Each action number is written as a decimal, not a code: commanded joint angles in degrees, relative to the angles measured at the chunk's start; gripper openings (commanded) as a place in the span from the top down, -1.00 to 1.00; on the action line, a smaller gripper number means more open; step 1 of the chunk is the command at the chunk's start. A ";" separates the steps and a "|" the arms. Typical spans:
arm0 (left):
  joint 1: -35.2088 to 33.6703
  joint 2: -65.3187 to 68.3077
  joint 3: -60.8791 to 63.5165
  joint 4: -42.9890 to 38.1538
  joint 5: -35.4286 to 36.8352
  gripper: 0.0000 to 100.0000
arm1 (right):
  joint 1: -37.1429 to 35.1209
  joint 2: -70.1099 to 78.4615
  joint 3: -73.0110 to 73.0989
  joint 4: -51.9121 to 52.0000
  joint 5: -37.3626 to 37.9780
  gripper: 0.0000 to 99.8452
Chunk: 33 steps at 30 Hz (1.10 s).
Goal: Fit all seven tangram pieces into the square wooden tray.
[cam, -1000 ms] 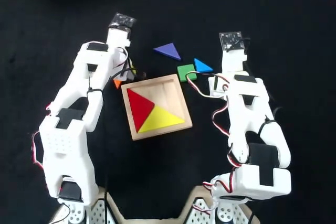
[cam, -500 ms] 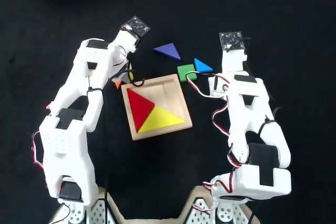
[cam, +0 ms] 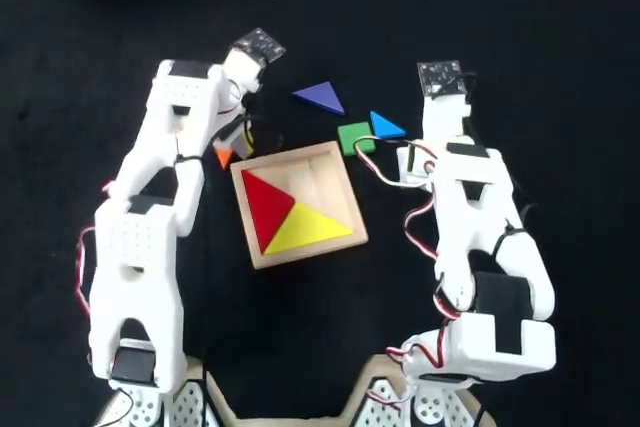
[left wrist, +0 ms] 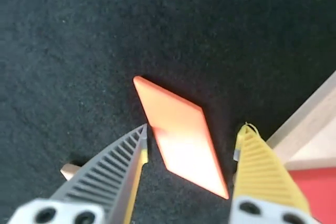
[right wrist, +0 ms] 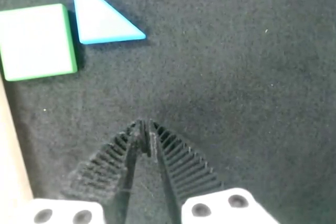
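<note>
The square wooden tray (cam: 300, 157) lies between the arms and holds a red triangle (cam: 265, 205) and a yellow triangle (cam: 305, 227). An orange parallelogram (left wrist: 181, 137) rests flat on the black cloth just off the tray's far left corner (left wrist: 310, 124). My left gripper (left wrist: 194, 129) is open over it, one finger on each side. Beyond the tray lie a green square (cam: 353, 137), a blue triangle (cam: 385, 127) and a purple triangle (cam: 320, 97). My right gripper (right wrist: 143, 125) is shut and empty over bare cloth, a short way from the green square (right wrist: 34, 40) and the blue triangle (right wrist: 97, 19).
The tray's far right half is bare wood (cam: 320, 182). Black cloth (cam: 520, 67) covers the whole table, with open room to the far right and far left. The orange parallelogram (cam: 222, 155) sits close beside the left arm.
The left arm's wrist has turned above the orange piece. The right arm and the pieces have not moved.
</note>
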State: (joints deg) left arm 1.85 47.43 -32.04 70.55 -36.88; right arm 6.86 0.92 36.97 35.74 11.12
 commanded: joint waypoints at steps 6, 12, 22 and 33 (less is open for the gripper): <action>-0.22 13.98 -26.59 16.97 -0.26 0.62 | -0.79 -0.40 -1.71 -1.23 0.53 0.98; 0.31 20.48 -37.32 22.77 -0.26 0.82 | -0.79 -0.48 -1.71 -1.23 0.53 0.98; -0.22 22.51 -56.31 30.24 1.49 0.84 | -0.79 -0.40 -1.71 -1.23 0.53 0.98; 4.00 7.12 -54.29 30.51 30.51 0.84 | -0.35 -0.57 -1.71 -1.14 0.53 0.98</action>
State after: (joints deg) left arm 3.43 65.98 -89.27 100.53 -18.77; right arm 6.86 0.92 36.97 35.38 11.12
